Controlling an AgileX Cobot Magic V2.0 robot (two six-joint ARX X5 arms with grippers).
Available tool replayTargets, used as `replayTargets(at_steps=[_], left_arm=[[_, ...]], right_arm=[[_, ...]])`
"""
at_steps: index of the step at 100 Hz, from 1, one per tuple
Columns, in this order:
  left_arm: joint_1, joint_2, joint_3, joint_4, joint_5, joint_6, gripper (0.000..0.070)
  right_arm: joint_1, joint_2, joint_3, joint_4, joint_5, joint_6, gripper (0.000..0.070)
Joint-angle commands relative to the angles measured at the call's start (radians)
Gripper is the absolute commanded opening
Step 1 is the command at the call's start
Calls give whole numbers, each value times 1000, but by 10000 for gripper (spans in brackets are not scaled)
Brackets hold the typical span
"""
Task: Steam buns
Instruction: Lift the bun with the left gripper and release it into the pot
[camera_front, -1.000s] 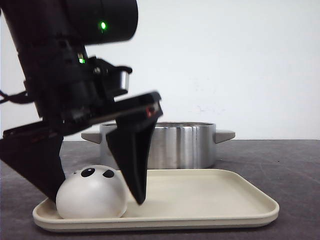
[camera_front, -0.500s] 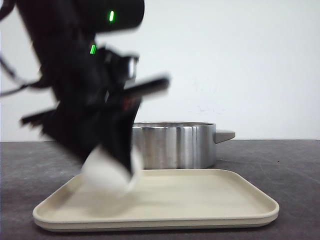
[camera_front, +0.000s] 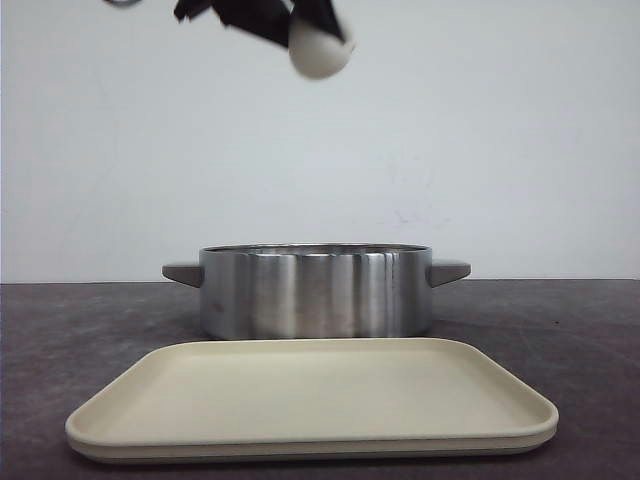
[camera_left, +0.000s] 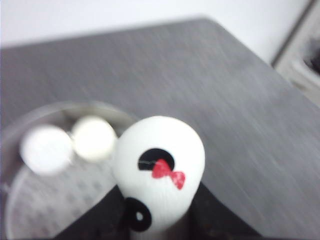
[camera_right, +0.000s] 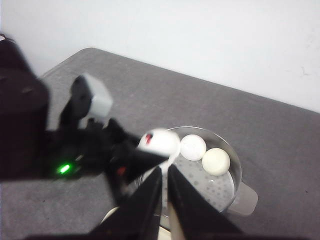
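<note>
My left gripper is shut on a white panda bun high up, above the steel pot. In the left wrist view this bun shows a black ear, a red bow and an eye, with dark fingers below it. Two more buns lie inside the pot on its perforated floor. The right wrist view looks down on the same pot, its two buns and the held bun. My right gripper is shut and holds nothing, well above the pot.
A cream tray lies bare in front of the pot on the dark grey table. The pot has a handle on each side. A white wall stands behind. The left arm fills one side of the right wrist view.
The left gripper closed on the bun on the tray, then lifted it up and to the right, to high above the pot. The tray is now bare.
</note>
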Motion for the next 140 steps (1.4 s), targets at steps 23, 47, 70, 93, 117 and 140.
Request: replayTargets(at_steps=[23,47,70,93,117,140], left_arm=[[115,215,13,45,12,20,12],[141,339,13,45,12,20,29],[142,393,13,24,17,-7,380],[142,392,14,17,17,-13,446],[142,389,71,-82,16,-16,577],[142,389,249,-279,16,-8,638]], right_arm=[[11,6,19,-23,0,1,12],[11,6,19,-53,0,15,12],[11,-5,19,-76,0,42,12],[11,-20,19,-79,1,64,12],[11,-25,19,-83,0,80,12],[11,-25,19,-83,1,83,12]])
